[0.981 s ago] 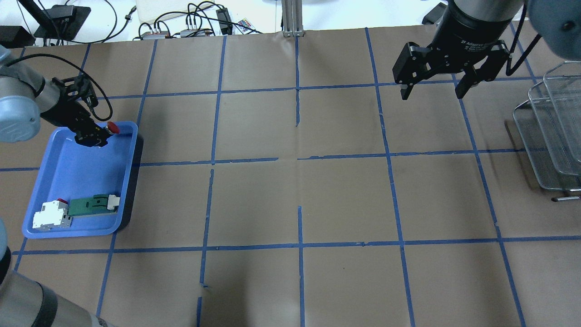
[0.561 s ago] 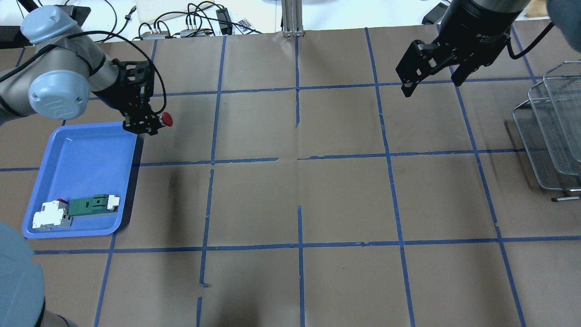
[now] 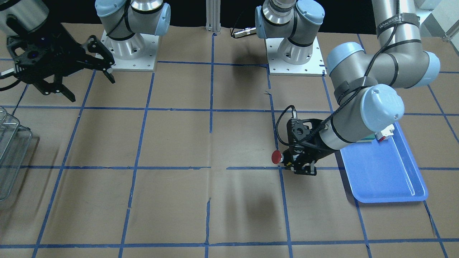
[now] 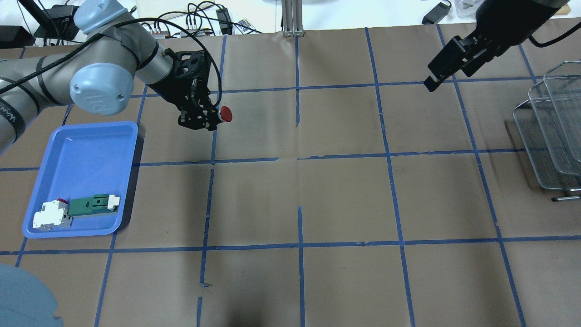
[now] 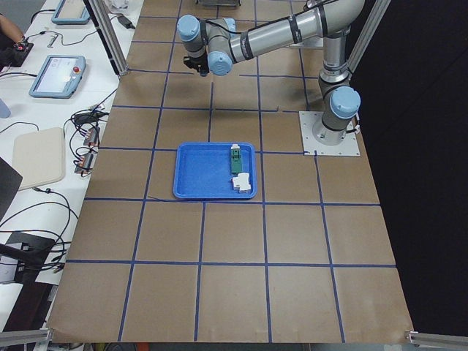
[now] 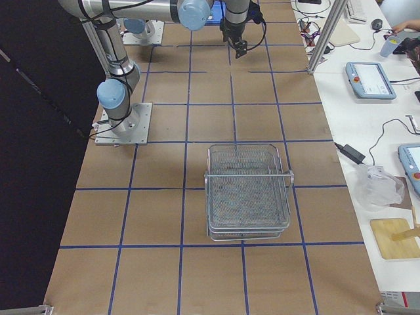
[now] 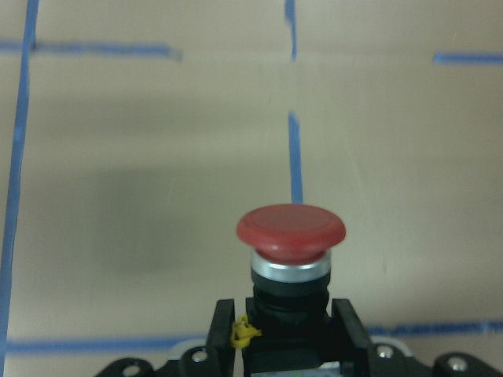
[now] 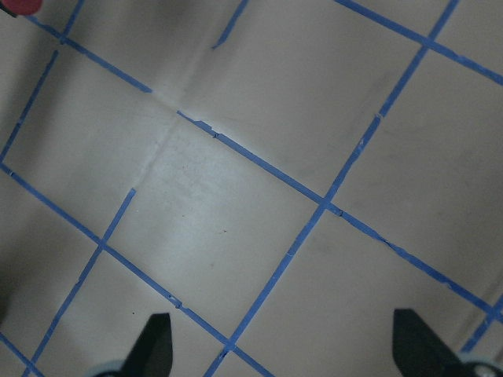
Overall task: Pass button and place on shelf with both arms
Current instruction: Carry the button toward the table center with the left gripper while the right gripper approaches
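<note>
1. The pick-up looked done. The left gripper [image 4: 213, 119] was clamped on the black body of the button [image 4: 225, 114] and held it off the paper, outside the blue tray [image 4: 81, 159].
2. In the overhead view the button sat at about 10 o'clock from the table's centre, near the tray's 1 o'clock corner. Its red cap pointed toward 3 o'clock, out past the fingertips.
3. The right gripper [image 3: 89, 87] hung with its jaws spread wide and nothing between them. It was at about 2 o'clock from the centre in the overhead view, well apart from the button.
4. By my reading the hand-over had not begun. What remained was bringing the two grippers together, passing the button across, and setting it on the shelf [image 4: 544, 150] at the table's 3 o'clock edge.
5. In the left wrist view the button [image 7: 291, 232] showed a smooth, dull-red mushroom cap over a thin silvery ring and a black round body. The fingers [image 7: 222, 330] pinched that body from both sides, well below the cap.
6. A small yellow scrap showed beside the body at 8 o'clock. It was possibly a tag or a wire, too blurred to say.
7. The white-and-red block [image 4: 47, 217] and the green-and-white part [image 4: 93, 204] lay side by side at the tray's 6 o'clock end.
</note>
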### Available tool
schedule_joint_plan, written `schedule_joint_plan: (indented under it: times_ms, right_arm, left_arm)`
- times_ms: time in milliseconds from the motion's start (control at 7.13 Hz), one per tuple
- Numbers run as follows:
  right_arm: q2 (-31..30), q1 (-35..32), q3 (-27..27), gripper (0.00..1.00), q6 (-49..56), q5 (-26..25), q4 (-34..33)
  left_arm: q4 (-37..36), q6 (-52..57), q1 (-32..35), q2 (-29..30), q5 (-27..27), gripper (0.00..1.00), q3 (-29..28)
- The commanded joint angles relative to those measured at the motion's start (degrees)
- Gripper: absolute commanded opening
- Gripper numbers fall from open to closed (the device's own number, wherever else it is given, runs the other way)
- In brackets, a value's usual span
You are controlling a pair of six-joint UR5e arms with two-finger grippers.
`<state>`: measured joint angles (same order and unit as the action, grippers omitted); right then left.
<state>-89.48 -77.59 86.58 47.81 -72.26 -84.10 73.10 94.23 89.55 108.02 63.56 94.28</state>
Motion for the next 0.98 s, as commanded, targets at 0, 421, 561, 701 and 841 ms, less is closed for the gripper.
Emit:
schedule_joint_plan:
  times_ms: [0,421,561,701,841]
  right_arm:
    - [-1.0,0.3,2.6,1.00,14.1,8.7,2.2]
    - [-1.2,-1.5,3.9,1.00,41.0,12.1,2.5]
    - [-1.3,-1.5,6.6,1.00,47.1,12.9,1.3]
    - [-2.9,-1.5,9.1,1.00,47.0,16.1,-2.9]
    - [-4.4,-1.5,12.5,1.00,46.8,17.7,-7.1]
  left_arm:
    - [-0.5,-10.8,6.6,-0.2,-4.0,0.00,-0.4]
    - [-0.1,-24.0,13.9,-2.4,-7.2,0.00,-3.4]
    - [0.8,-25.0,14.6,-3.9,-7.5,0.00,-3.3]
    - [0.9,-25.5,15.8,-5.2,-7.5,0.00,-3.5]
    - [1.0,-29.2,17.1,-6.8,-7.3,0.00,-3.4]
